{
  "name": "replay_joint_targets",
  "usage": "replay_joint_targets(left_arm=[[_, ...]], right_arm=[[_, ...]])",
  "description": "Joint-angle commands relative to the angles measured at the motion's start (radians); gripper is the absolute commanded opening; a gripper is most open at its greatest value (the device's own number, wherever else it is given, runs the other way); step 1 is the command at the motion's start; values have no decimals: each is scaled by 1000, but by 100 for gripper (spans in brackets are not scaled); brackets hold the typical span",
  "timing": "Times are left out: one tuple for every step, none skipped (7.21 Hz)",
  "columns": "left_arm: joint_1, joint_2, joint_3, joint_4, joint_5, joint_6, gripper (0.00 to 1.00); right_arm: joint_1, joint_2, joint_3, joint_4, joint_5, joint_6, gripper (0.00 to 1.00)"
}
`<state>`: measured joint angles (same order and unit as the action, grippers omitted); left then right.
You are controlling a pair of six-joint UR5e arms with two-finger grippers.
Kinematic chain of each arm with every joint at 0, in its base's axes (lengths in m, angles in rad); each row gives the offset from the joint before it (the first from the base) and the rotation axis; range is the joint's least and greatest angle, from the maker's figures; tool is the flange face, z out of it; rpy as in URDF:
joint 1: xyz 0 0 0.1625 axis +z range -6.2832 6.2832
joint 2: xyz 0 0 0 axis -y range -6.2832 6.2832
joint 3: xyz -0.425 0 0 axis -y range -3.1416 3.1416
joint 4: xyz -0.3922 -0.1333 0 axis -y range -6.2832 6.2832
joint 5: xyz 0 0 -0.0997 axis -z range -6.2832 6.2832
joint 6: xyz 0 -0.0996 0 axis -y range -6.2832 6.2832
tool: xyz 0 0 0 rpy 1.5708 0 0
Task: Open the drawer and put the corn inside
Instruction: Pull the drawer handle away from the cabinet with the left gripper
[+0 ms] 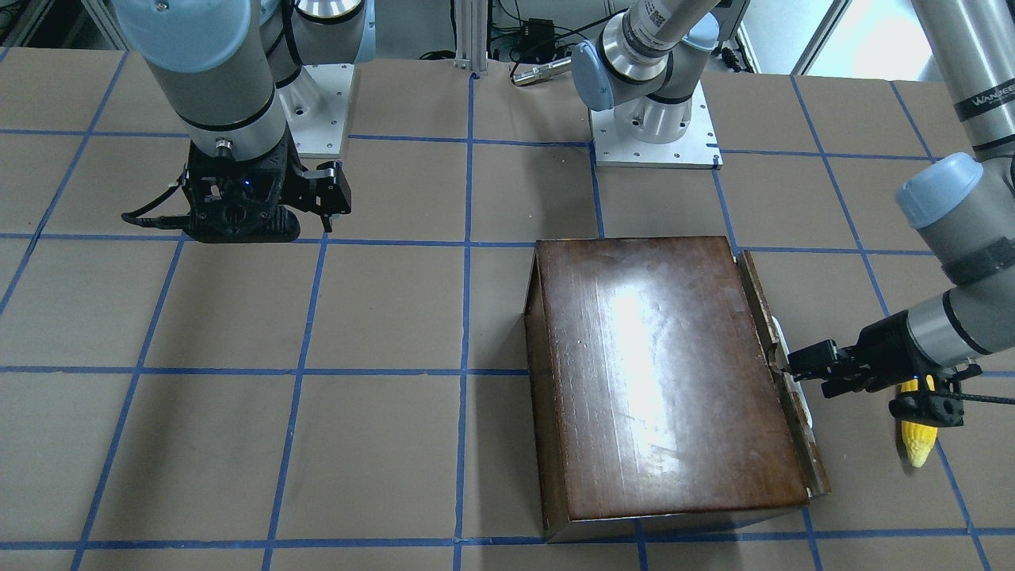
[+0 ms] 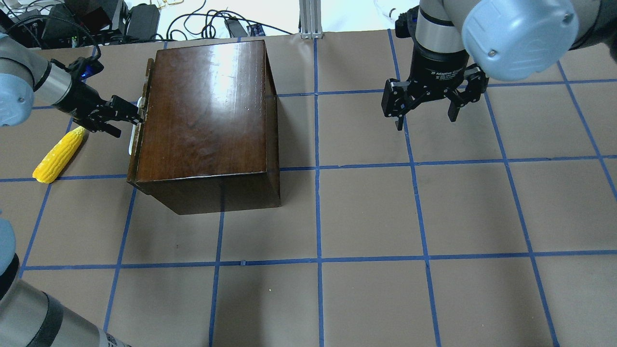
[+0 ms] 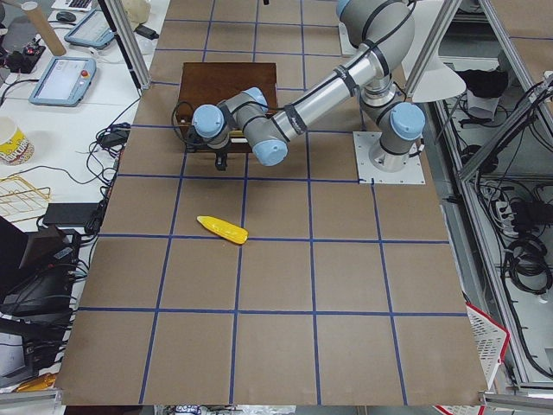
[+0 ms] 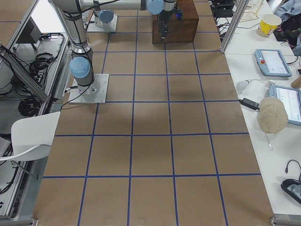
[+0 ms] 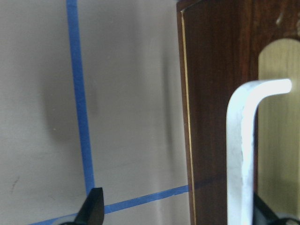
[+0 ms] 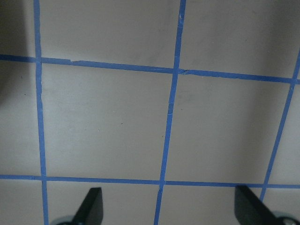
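The glossy dark-brown box (image 2: pixel 207 111) stands on the table, and its drawer looks shut. The worn drawer front panel (image 2: pixel 140 125) faces my left arm and also shows in the left wrist view (image 5: pixel 215 93). My left gripper (image 2: pixel 126 115) is open at that panel. In the left wrist view its fingers (image 5: pixel 93 208) stand wide apart, with the pale metal handle (image 5: pixel 241 154) between them near one finger. The yellow corn (image 2: pixel 58 156) lies on the table beside my left wrist, apart from the box. My right gripper (image 2: pixel 426 123) is open and empty, hovering over bare table.
The table is brown paper with a grid of blue tape (image 2: pixel 315 168). Both arm bases (image 1: pixel 654 127) are bolted at the robot's edge. Cables and power bricks (image 2: pixel 140 19) lie beyond the box's far side.
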<state>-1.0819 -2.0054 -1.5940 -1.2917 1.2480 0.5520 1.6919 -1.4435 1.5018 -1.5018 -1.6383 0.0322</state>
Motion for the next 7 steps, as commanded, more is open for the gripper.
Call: replay_joint_targets(left_arm=[[5,0,2,6,10,3,100],[16,0,2,14,10,12,100],[37,-3,2,17,14,52,100],[52,-6,3,17,30,74,100],[54,-7,14,23,30,74,100],[54,-10,29,22,39,74,100],[54,-13,32,22,45,75,100]], right_arm=[[0,0,0,0,0,0,100],[0,0,0,0,0,0,100],[0,0,0,0,0,0,100],[0,0,0,0,0,0,100],[0,0,0,0,0,0,100],[0,0,0,0,0,0,100],[0,0,0,0,0,0,100]])
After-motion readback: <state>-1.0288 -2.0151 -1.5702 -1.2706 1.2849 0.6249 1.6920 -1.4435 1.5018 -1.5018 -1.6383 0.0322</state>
